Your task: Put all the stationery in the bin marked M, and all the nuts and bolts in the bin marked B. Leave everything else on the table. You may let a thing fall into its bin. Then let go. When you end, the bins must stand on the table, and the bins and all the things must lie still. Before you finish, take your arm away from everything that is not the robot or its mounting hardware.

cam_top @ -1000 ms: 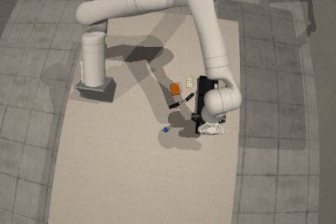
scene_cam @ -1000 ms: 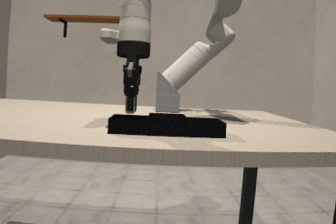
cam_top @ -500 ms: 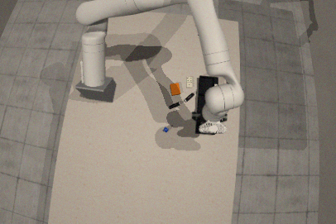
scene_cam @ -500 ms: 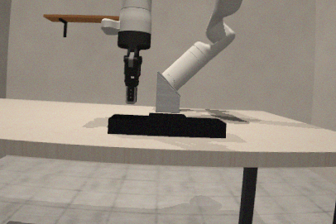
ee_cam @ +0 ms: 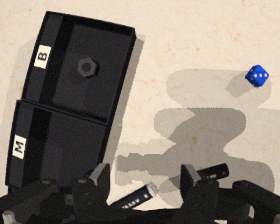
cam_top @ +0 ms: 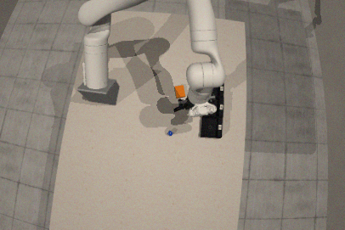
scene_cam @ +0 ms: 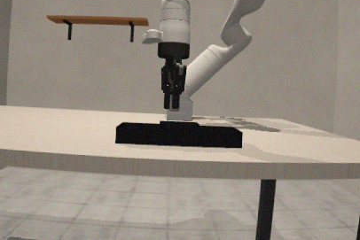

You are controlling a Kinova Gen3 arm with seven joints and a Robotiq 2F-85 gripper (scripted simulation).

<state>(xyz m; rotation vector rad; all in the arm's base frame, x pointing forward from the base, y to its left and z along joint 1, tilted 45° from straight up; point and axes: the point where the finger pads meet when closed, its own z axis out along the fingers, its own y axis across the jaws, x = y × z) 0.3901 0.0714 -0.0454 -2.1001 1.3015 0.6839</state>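
Observation:
Bin B (ee_cam: 90, 21) (cam_top: 211, 136) stands on the table with a hex nut (ee_cam: 88, 67) inside. Bin M (ee_cam: 27, 120) adjoins it; the arm partly hides its inside. My gripper (ee_cam: 145, 177) (scene_cam: 171, 107) is open, fingers down, above the table beside bin M in the wrist view. A black cylinder (ee_cam: 131, 198) with white lettering and a silver end lies below and between the fingers, partly hidden. Another dark cylinder (ee_cam: 216, 172) lies behind the right finger; its kind is unclear. In the top view the arm hides most of the gripper.
A blue die (ee_cam: 257, 76) (cam_top: 170, 133) lies on the table away from the bins. An orange block (cam_top: 179, 91) lies near the gripper. A third white label (cam_top: 222, 88) shows on the black bin row beyond M. The row's side wall (scene_cam: 177, 137) faces the exterior view.

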